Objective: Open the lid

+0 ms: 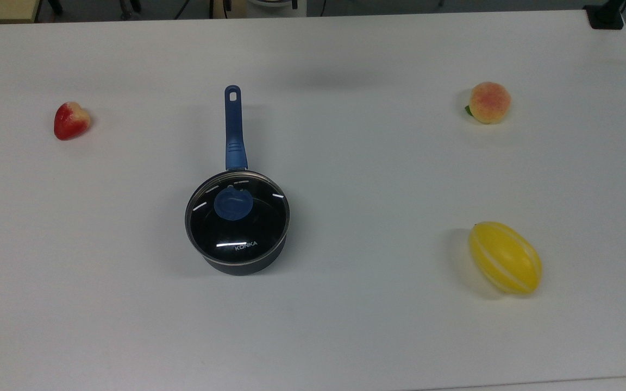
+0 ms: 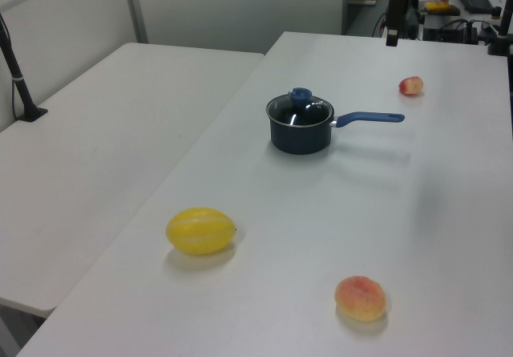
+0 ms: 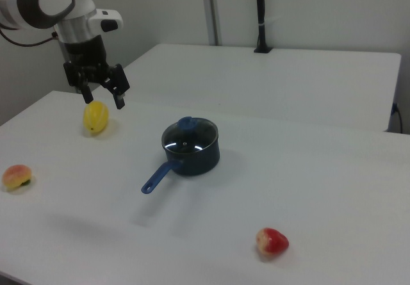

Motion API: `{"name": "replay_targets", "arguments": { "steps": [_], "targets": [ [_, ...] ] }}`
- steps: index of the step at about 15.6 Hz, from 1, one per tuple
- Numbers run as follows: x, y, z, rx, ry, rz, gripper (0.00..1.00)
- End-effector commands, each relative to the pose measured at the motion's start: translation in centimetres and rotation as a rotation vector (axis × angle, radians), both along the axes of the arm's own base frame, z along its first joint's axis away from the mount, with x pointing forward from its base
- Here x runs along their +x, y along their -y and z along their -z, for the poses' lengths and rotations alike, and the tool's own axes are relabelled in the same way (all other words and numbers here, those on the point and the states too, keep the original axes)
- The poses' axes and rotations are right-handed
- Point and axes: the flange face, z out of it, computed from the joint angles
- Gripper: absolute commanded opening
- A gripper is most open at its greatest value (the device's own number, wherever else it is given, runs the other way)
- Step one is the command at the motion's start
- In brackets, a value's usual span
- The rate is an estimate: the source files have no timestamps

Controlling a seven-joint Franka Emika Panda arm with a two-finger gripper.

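The round glass lid (image 1: 248, 231) with its blue knob (image 1: 232, 205) and white "KONKA" print sits closed on the black saucepan (image 1: 242, 266). The pan's blue handle (image 1: 234, 130) points toward the top view's upper edge. In the left view the lid (image 2: 300, 110) tops the pan (image 2: 300, 138) at mid-table. In the right view my gripper (image 3: 102, 98) hangs open and empty in the air. It is well above the table and off to the right view's left of the lid (image 3: 189, 136).
A red strawberry-like fruit (image 1: 71, 120) lies at the top view's left. At its right lie a peach (image 1: 488, 102) and a yellow melon (image 1: 505, 257). A second white table (image 2: 96, 132) adjoins in the left view. A black post (image 3: 259, 16) stands behind in the right view.
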Motion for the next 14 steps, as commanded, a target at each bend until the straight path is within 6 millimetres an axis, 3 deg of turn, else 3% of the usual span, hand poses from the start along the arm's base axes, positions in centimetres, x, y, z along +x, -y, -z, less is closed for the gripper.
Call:
{"name": "replay_targets", "arguments": {
  "steps": [1, 11, 14],
  "targets": [
    [-0.3, -0.1, 0.4, 0.011, 0.001, 0.003, 1.0],
    [0.8, -0.3, 1.6, 0.008, -0.009, 0.0, 1.0],
    [1.9, -0.5, 1.0, 0.013, 0.047, 0.01, 1.0]
  ]
}}
